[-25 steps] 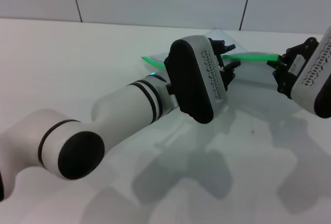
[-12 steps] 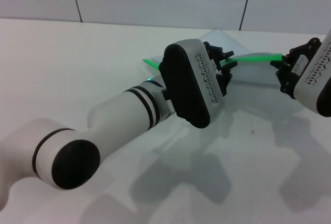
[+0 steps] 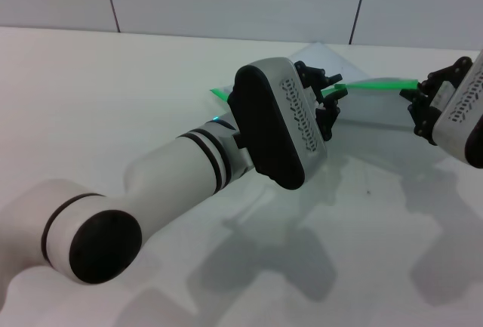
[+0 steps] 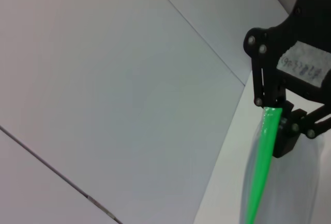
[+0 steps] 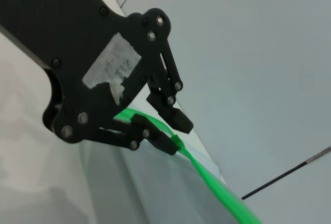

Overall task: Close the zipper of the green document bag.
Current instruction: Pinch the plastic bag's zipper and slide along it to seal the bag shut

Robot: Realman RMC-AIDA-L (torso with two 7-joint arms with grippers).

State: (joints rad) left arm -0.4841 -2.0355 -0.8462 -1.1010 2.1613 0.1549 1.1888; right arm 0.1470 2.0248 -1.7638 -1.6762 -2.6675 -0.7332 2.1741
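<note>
The left arm is stretched across the white table (image 3: pixel 113 93), and its gripper (image 3: pixel 332 94) is pinched on the green zipper (image 3: pixel 377 83) partway along the strip. The far end of the strip is clamped by the right gripper (image 3: pixel 417 100), reaching in from the right. The green document bag (image 3: pixel 370 108) is held raised at its zip edge, sagging to the table between the two grippers; its contents cannot be made out.

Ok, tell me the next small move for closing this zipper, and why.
Probably slide the left gripper along the zipper of the green document bag, away from the right gripper. The right gripper's jaws pinch one end of the strip and hold it taut, while the left gripper sits partway along, with more green strip showing beyond it.
</note>
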